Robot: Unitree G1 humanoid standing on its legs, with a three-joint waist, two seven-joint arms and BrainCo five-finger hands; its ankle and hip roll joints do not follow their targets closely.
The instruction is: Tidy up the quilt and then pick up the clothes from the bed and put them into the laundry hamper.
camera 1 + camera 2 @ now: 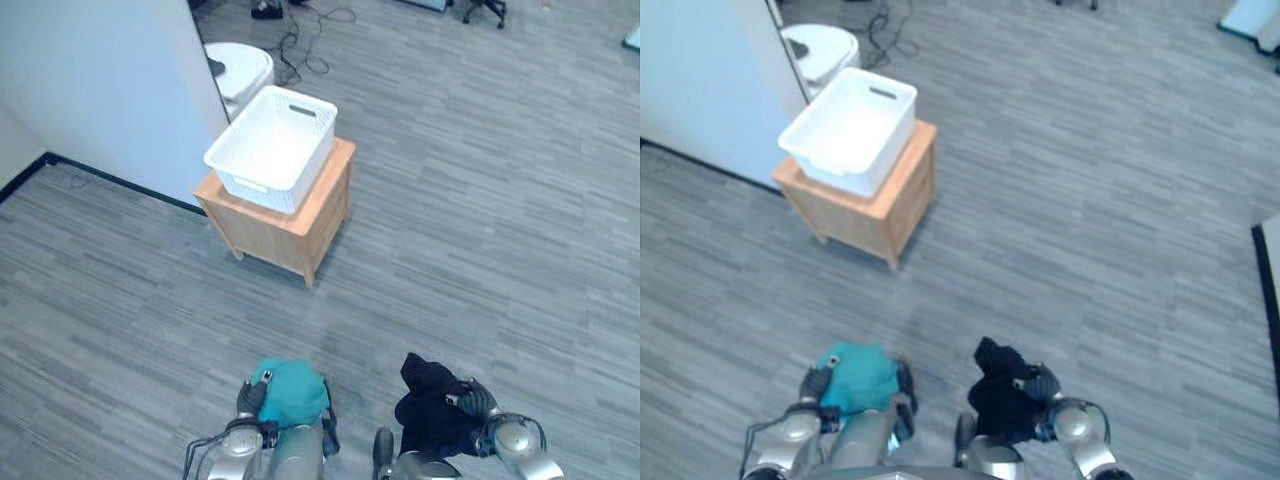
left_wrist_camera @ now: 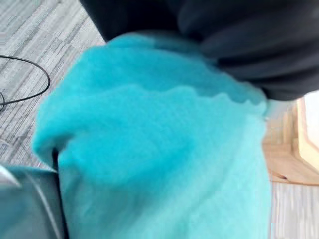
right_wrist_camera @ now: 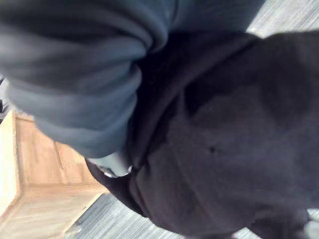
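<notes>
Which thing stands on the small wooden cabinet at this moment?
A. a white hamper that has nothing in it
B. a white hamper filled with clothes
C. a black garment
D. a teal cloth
A: the white hamper sits on the wooden cabinet with its inside bare, while the teal cloth is at the left hand and the black garment at the right hand.

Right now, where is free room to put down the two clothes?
The white hamper on the wooden cabinet looks empty inside. Bare floor lies between cabinet and robot. It is crowded low: teal cloth at left robot hand, black cloth at right robot hand.
</notes>
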